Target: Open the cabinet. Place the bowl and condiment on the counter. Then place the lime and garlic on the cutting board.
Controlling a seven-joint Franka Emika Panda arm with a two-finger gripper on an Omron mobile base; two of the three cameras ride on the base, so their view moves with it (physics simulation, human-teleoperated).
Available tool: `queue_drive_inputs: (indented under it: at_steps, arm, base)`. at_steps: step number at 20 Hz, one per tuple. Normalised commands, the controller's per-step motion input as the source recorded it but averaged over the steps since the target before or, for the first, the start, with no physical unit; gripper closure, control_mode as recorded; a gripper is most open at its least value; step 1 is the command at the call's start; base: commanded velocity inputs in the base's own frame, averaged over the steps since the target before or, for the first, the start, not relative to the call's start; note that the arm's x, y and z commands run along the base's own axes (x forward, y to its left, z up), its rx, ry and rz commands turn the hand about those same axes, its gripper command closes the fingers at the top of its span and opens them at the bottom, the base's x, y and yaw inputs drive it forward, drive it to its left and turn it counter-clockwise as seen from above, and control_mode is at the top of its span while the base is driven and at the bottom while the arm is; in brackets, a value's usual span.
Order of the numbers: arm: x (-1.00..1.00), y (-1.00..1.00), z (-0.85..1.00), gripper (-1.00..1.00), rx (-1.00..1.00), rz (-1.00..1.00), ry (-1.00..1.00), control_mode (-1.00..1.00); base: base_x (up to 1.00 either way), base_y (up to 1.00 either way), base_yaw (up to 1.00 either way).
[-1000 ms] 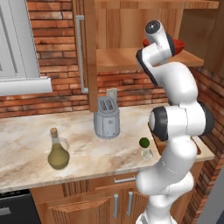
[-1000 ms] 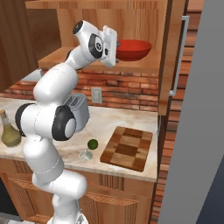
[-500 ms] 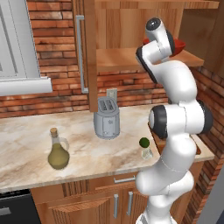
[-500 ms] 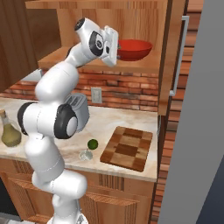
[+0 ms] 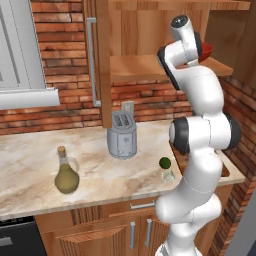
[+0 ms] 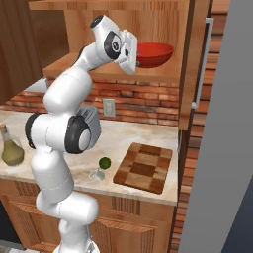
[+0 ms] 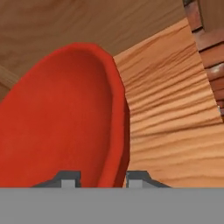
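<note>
Arm raised high, hand (image 7: 99, 178) level, fingers apparently pinched nearly together

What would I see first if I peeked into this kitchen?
A big white robot arm reaching up into the open wooden cabinet, its gripper pinching the rim of a shiny red bowl on the shelf. Down on the counter stand a green bottle and a silver toaster.

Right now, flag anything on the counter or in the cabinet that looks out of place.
Nothing stands out. The condiment stands upright on the counter, the lime and garlic sit beside the cutting board, and the bowl sits level on the cabinet shelf.
</note>
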Motion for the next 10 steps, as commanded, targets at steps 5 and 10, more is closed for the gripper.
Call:
queue_drive_inputs:
  at_steps: [5, 10]
  arm:
    - [0.00, -0.46, -0.24, 1.00, 0.00, 0.00, 0.23, -1.00]
    - [0.00, -0.36, -0.14, 1.00, 0.00, 0.00, 0.22, -1.00]
  base:
    - [0.00, 0.00, 0.00]
    - [0.00, 0.00, 0.00]
